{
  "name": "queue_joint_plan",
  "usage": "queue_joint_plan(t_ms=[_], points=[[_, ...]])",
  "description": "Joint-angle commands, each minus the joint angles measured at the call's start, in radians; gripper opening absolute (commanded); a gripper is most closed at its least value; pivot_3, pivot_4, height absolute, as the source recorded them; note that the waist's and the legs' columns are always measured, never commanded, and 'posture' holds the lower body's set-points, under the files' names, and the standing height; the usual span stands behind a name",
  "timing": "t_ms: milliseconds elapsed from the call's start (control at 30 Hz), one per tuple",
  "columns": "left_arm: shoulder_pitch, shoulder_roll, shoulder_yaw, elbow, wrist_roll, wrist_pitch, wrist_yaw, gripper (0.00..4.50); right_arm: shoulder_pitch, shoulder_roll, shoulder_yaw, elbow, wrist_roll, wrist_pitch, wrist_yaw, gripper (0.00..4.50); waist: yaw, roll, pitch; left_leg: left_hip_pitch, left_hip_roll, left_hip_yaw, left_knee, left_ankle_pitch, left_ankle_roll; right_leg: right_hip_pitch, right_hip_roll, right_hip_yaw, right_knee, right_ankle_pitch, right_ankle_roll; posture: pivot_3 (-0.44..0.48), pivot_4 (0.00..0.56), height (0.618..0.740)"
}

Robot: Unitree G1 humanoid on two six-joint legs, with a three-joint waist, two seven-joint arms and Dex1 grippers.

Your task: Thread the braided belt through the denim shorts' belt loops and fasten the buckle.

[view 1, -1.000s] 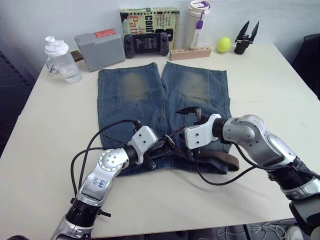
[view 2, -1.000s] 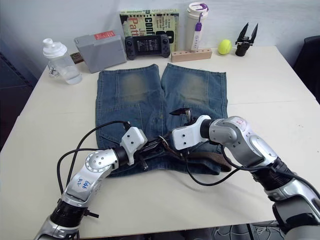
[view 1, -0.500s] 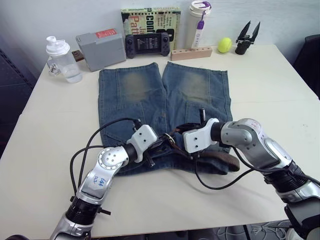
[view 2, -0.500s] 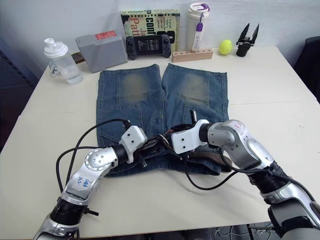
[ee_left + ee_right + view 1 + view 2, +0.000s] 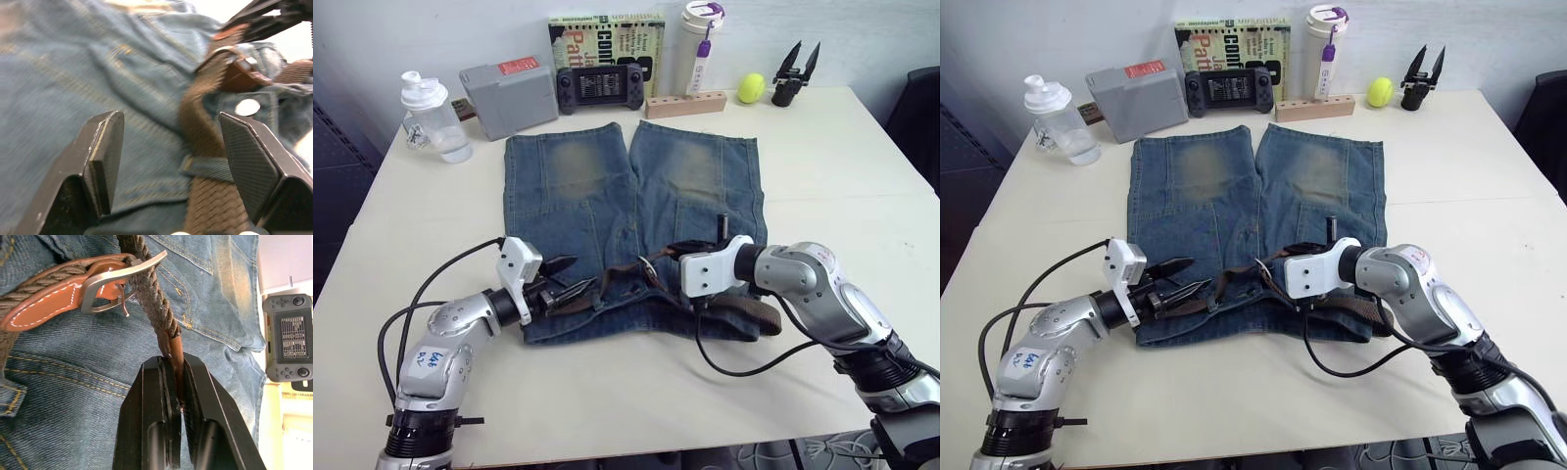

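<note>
The denim shorts lie flat on the table with the waistband toward me. The braided belt runs along that waistband and passes under a belt loop. Its woven end goes through the silver buckle near the middle of the waistband. My right gripper is shut on the belt's smooth brown tip just past the buckle. My left gripper stands open at the left part of the waistband, its fingers apart over denim and belt, holding nothing.
Along the table's far edge stand a shaker bottle, a grey box, a game controller, a book, a tumbler, a wooden block, a yellow ball and a black gripper tool.
My left gripper has opened, let go of the belt and drawn back to the left. My right gripper has closed on the belt's tip near the buckle.
</note>
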Motion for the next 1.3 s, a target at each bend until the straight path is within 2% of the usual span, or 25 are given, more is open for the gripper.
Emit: queue_joint_plan(t_ms=[33,67,167,267,467,567,767,867,1100,1300], points=[[0.006,0.059,-0.042,0.064,0.090,-0.046,0.000,1.76,0.015,0.000,-0.063,-0.047,0.003,0.002,-0.028,0.00,-0.004,0.000,0.000,0.000,0.000,0.000,0.000,0.000,0.000,0.000,0.000,0.000,0.000,0.000,0.000,0.000,0.150,0.726],[0.009,0.074,-0.064,0.080,0.117,-0.055,-0.001,1.16,0.021,-0.003,-0.073,-0.050,0.007,0.003,-0.032,0.00,-0.005,0.000,0.000,0.000,0.000,0.000,-0.001,0.000,0.000,0.000,0.000,0.000,0.000,0.000,0.000,0.000,0.150,0.726],[0.017,0.108,-0.106,0.124,0.169,-0.074,-0.010,0.03,0.038,-0.017,-0.123,-0.051,0.039,-0.004,-0.038,0.00,-0.005,0.000,0.000,0.000,0.000,0.001,-0.001,0.000,0.000,0.000,0.000,0.000,-0.001,0.000,0.000,0.000,0.150,0.726],[0.026,0.139,-0.147,0.151,0.215,-0.106,-0.025,0.03,0.044,-0.045,-0.198,-0.031,0.092,-0.031,-0.040,0.00,-0.005,0.000,0.000,0.002,0.000,0.001,-0.001,0.000,0.000,0.000,0.000,0.001,0.000,0.000,0.000,0.000,0.150,0.726],[0.022,0.144,-0.164,0.178,0.217,-0.127,-0.031,0.03,-0.001,-0.132,-0.325,0.090,0.132,-0.110,-0.083,0.00,-0.004,0.001,-0.001,0.003,0.000,0.002,-0.001,0.000,0.000,0.001,0.000,0.002,0.000,0.000,0.000,0.000,0.150,0.726],[0.021,0.144,-0.163,0.185,0.216,-0.146,-0.035,0.03,-0.023,-0.124,-0.326,0.083,0.172,-0.140,-0.071,0.00,-0.004,0.001,-0.001,0.004,0.000,0.002,-0.001,0.000,0.000,0.001,0.000,0.002,0.001,0.000,0.000,0.000,0.150,0.726],[-0.020,0.129,-0.096,0.108,0.150,-0.170,-0.037,0.03,-0.019,-0.042,-0.192,-0.040,0.166,-0.143,-0.017,0.00,-0.005,0.001,-0.001,0.004,0.000,0.002,-0.001,0.000,0.000,0.001,-0.001,0.002,0.001,0.000,0.000,0.000,0.150,0.726],[-0.059,0.130,-0.055,0.003,0.068,-0.137,-0.060,0.91,-0.032,0.005,-0.134,-0.052,0.112,-0.124,-0.019,0.00,-0.006,0.000,0.000,0.003,0.000,0.002,-0.001,0.000,0.000,0.001,0.000,0.002,0.002,0.000,0.000,0.000,0.150,0.726],[-0.146,0.109,-0.037,-0.183,-0.135,0.003,-0.085,4.08,-0.090,0.063,-0.079,-0.024,0.037,-0.103,-0.033,0.00,-0.008,0.000,0.000,0.000,0.000,0.001,0.000,0.000,0.000,-0.001,-0.001,0.001,0.002,0.000,0.000,0.000,0.150,0.726],[-0.192,0.075,-0.094,-0.188,-0.120,0.028,-0.048,4.08,-0.114,0.090,-0.067,-0.006,0.006,-0.112,-0.037,0.00,-0.008,0.000,0.000,0.000,0.000,0.001,0.000,0.000,0.000,-0.001,0.000,0.001,0.002,0.000,0.000,0.000,0.150,0.726]])
